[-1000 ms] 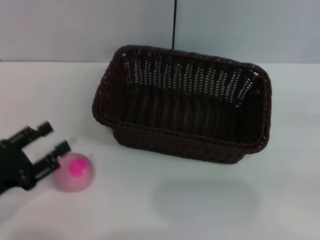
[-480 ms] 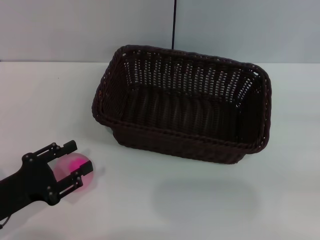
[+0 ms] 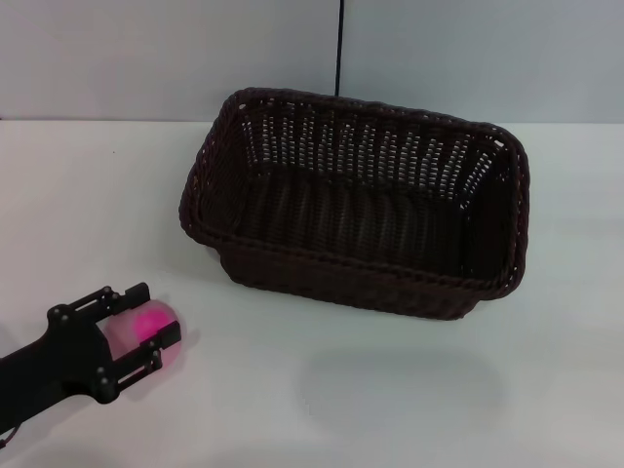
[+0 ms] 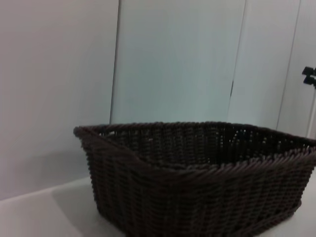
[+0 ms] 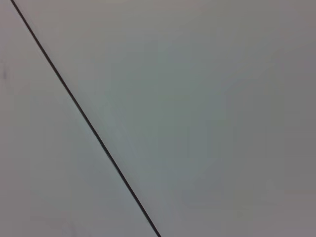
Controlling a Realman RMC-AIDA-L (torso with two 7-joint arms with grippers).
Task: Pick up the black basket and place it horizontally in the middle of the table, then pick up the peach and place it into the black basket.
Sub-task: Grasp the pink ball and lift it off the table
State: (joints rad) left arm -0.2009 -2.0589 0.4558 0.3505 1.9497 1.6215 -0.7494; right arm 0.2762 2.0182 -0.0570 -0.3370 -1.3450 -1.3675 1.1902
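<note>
1. Pink peach [image 3: 146, 331] sat on the table [image 3: 409, 390] near the left front, between the spread fingers of the left gripper [image 3: 144, 330]; grip not yet closed.
2. Black basket [image 3: 356, 200] lay mid-table, long axis crosswise, up and to the right of the peach.
3. Right gripper not in view.

The left end effector [image 3: 144, 330] reaches in low from the near left, fingers spread apart.

even, soft overhead light; faint shadow on the table [image 3: 400, 390]; left wrist view slightly blurred.
</note>
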